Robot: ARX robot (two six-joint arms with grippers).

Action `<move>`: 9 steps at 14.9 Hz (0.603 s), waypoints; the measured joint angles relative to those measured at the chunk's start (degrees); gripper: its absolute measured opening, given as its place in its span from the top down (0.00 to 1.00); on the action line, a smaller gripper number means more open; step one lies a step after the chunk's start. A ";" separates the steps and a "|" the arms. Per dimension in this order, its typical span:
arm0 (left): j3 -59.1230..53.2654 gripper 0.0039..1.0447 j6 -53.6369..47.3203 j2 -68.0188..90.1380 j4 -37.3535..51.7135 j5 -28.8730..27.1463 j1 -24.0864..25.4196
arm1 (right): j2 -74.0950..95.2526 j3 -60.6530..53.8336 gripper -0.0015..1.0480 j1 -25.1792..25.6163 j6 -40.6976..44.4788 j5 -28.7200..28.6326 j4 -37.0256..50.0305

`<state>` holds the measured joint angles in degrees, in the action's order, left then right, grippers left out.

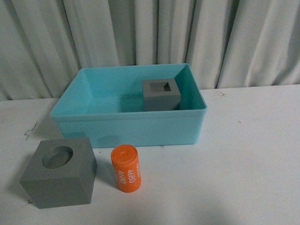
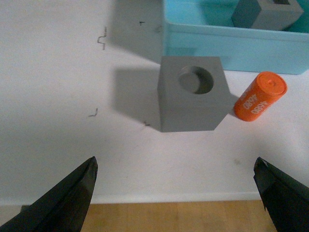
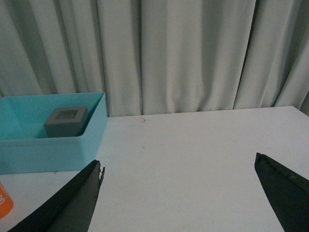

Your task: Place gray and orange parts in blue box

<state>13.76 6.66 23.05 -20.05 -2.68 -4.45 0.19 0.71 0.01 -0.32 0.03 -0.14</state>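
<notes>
Left hand [image 2: 175, 164] wide open and empty, I hover over the near edge of the white bench [image 2: 58, 87], dark fingers [image 2: 72, 193] spread far apart with nothing between them.

Straight ahead of this hand sits the matte gray cube with a round recess [image 2: 190, 99], flat on the bench with its recess facing up. Just past it, toward my right arm and clear of the cube, the small orange cylinder with white digits [image 2: 259, 96] appears to stand on end. Beyond both lies the large light blue plastic box [image 2: 231, 46], already holding the gray cube with a square recess [image 2: 263, 12] near its far right corner.

My right hand [image 3: 178, 161] is equally wide open and empty over bare bench, with the box ahead of it on my left arm's side.

The near cube looks rigid and matte, so it is unlikely to slip. It is broad, though, and I judge that it needs nearly my full spread, closed on two opposite flat walls. Its weight cannot be told. The cylinder looks smooth and could tip or roll, so it is best pinched across its middle.
</notes>
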 joint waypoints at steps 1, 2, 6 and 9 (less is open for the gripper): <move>3.61 0.06 0.55 8.68 4.02 -1.49 -3.02 | 0.00 0.00 0.06 0.00 0.00 0.02 -0.04; 7.04 0.06 0.74 15.58 8.52 -2.80 -5.79 | 0.00 0.00 0.06 0.00 0.00 0.07 -0.04; 13.86 0.06 0.42 39.28 20.79 -7.98 -13.00 | 0.00 0.00 0.06 0.00 0.00 0.04 -0.04; 18.58 0.06 -2.84 58.38 29.42 -10.47 -12.35 | 0.00 0.00 0.06 0.00 0.00 0.04 -0.04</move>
<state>32.34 3.81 81.43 9.37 -13.15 -16.80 0.19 0.71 0.01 -0.32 0.08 -0.19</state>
